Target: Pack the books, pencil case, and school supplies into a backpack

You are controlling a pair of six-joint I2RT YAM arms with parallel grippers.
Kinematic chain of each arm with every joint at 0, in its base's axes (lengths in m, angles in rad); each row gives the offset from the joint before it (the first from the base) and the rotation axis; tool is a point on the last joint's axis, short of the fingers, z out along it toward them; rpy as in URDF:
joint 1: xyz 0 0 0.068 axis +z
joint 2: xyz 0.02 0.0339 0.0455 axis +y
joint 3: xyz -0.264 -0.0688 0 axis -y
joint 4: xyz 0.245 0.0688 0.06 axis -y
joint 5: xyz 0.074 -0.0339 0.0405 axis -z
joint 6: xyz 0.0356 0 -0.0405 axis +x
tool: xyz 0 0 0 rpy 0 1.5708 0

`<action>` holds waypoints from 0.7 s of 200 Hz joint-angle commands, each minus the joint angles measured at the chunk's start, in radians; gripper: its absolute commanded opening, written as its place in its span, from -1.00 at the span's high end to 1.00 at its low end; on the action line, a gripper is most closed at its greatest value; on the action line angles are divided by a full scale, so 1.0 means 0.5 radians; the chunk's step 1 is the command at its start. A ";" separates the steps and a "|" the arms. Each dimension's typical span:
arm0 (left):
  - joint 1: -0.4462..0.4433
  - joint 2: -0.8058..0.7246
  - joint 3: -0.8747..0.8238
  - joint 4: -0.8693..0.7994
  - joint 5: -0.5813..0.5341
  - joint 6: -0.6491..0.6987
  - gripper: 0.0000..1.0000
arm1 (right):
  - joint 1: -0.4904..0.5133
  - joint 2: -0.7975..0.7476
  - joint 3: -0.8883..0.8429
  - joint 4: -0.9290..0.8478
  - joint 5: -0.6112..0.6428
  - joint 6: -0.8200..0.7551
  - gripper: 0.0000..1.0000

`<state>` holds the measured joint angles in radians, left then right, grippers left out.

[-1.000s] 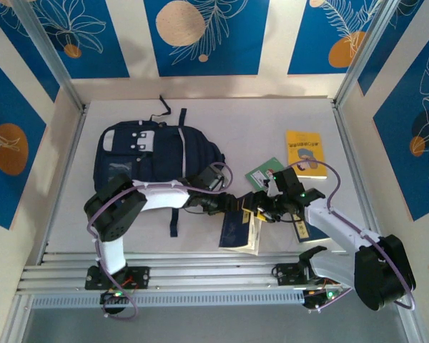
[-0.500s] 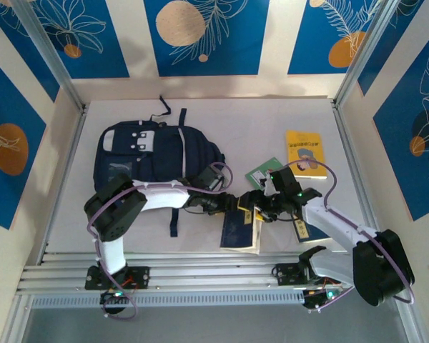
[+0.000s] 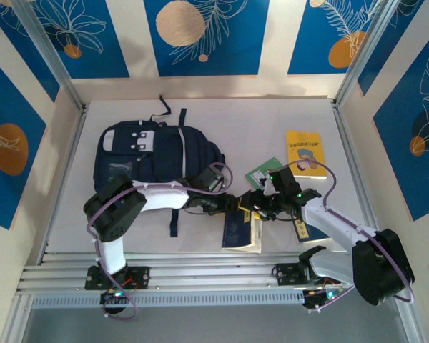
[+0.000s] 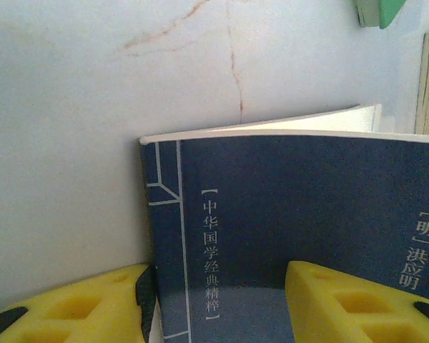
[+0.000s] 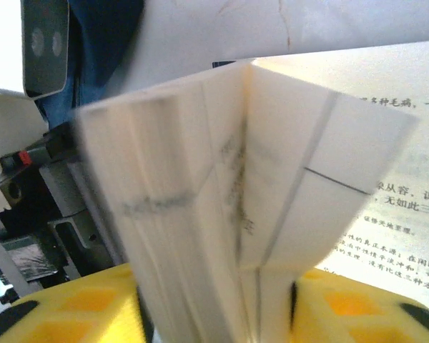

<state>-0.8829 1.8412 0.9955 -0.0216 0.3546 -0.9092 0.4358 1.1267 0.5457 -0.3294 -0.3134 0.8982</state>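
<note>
The navy backpack lies flat at the left of the table. A dark navy book lies in front of both arms, fallen open. My left gripper stands open over its cover: one finger is against the spine and the other is above the cover. My right gripper is closing around a fanned bunch of this book's white pages. A yellow book and a small green book lie to the right. The pencil case and school supplies are out of view.
Another dark book lies partly under my right forearm. The left arm's white wrist housing sits close behind the pages. Bare table stretches beyond the books to the back wall. A metal rail runs along the near edge.
My right gripper has partly closed around the book's pages after standing wider half a second ago, and has shifted slightly left. The left arm and the backpack have not moved.
</note>
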 commanded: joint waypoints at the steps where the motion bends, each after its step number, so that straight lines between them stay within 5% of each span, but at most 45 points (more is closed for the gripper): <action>1: -0.051 -0.009 -0.024 0.115 0.013 0.054 -0.02 | 0.009 -0.081 0.005 -0.084 0.029 -0.017 0.20; 63: 0.002 -0.167 -0.077 0.052 -0.002 0.073 -0.05 | -0.005 -0.075 0.060 -0.178 0.074 -0.080 0.87; 140: 0.295 -0.871 -0.083 -0.293 0.225 0.172 -0.31 | -0.226 -0.376 0.344 -0.043 -0.593 -0.108 0.93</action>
<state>-0.7799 1.5009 0.9276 -0.0757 0.4053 -0.8604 0.3508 0.9909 0.6495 -0.4187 -0.4217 0.8345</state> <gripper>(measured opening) 0.612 0.102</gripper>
